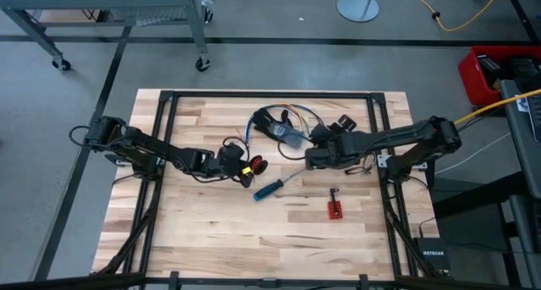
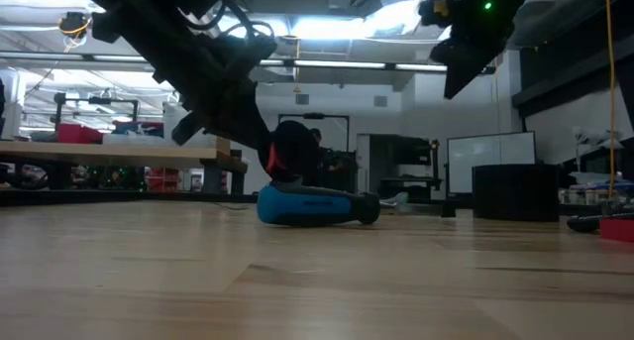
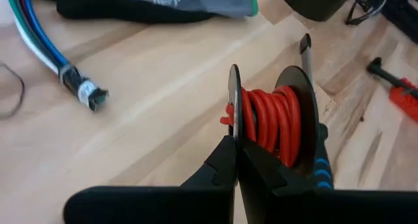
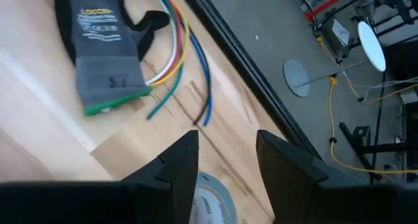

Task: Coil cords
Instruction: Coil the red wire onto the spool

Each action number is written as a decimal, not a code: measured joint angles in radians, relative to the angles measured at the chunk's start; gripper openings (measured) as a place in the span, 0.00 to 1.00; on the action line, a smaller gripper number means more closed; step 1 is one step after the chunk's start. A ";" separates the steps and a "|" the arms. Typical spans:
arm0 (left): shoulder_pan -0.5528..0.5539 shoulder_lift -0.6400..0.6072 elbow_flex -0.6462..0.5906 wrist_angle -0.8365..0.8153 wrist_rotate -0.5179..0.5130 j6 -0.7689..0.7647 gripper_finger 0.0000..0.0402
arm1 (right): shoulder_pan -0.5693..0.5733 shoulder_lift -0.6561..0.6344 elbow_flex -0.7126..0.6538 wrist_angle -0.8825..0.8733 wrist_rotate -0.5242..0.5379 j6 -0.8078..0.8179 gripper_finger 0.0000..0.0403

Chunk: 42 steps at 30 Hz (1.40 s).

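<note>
- The red cord sits wound on a black spool, just beside the blue screwdriver handle on the table.
- Left gripper jaws clamp the spool.
- Right gripper, jaws open, hovers over the tape roll, farther from the screwdriver.
- A slipping grip could let the turns spring loose.

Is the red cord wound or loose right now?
Wound: red cord sits in tight turns on a black spool, clamped by the left gripper.

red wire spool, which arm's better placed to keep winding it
Left. The left gripper is shut on the red wire spool, near the blue screwdriver. The right gripper is open over the grey tape roll, near the glove, away from the spool.
</note>
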 joint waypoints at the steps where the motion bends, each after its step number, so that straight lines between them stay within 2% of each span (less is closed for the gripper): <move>1: 0.000 0.000 0.000 0.000 0.007 -0.016 0.00 | 0.000 -0.015 0.000 -0.013 0.003 0.011 0.39; 7: 0.017 0.000 -0.007 0.014 0.069 -0.113 0.00 | 0.000 -0.128 0.000 -0.063 0.041 0.043 0.39; 12: 0.044 0.002 -0.064 0.051 0.115 -0.202 0.00 | 0.000 -0.231 0.000 -0.074 0.072 0.036 0.39; 19: 0.074 0.002 -0.152 0.241 0.150 -0.267 0.00 | 0.000 -0.367 0.000 -0.074 0.080 0.022 0.39; 23: 0.087 0.002 -0.176 0.290 0.173 -0.311 0.00 | 0.000 -0.425 0.000 -0.072 0.080 0.000 0.39; 32: 0.102 0.002 -0.218 0.290 0.259 -0.482 0.00 | 0.000 -0.525 0.000 -0.069 0.078 -0.044 0.39; 42: 0.103 0.005 -0.252 0.299 0.274 -0.568 0.00 | 0.000 -0.624 0.000 -0.033 0.077 -0.124 0.39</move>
